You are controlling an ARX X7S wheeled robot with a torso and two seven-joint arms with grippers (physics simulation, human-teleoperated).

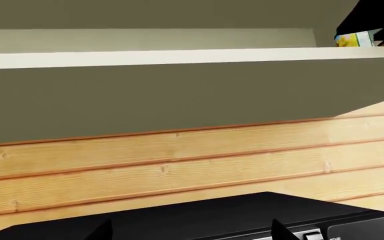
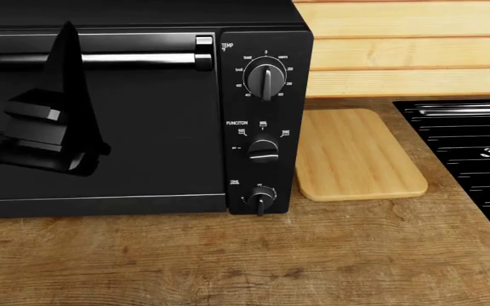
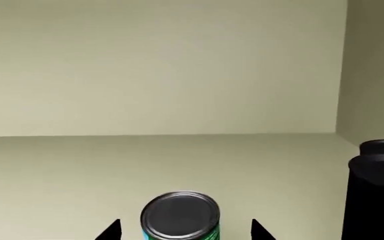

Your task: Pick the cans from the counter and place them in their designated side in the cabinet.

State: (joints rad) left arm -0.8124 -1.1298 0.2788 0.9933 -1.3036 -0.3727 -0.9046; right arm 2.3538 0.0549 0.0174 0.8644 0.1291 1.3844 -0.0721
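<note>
- In the right wrist view, the green-labelled can [image 3: 179,216] is seen standing upright on the pale cabinet shelf [image 3: 78,170], at the bottom centre of the frame.
- The right gripper [image 3: 185,231] is shown by two dark fingertips [image 3: 112,230] spread either side of that can; a gap is visible on each side, so no pinch is recorded.
- The black can [image 3: 377,190] is noted upright at the right edge of the same frame, well apart from the green-labelled one.
- In the left wrist view, a yellow-labelled can is glimpsed at the upper right, above the shelf edge [image 1: 178,56].
- The left gripper [image 2: 62,121] is seen at the left of the head view, before the black oven [image 2: 185,127]; whether it is spread cannot be told.
- The counter [image 2: 270,261] is seen bearing the oven and a cutting board [image 2: 351,156].
</note>
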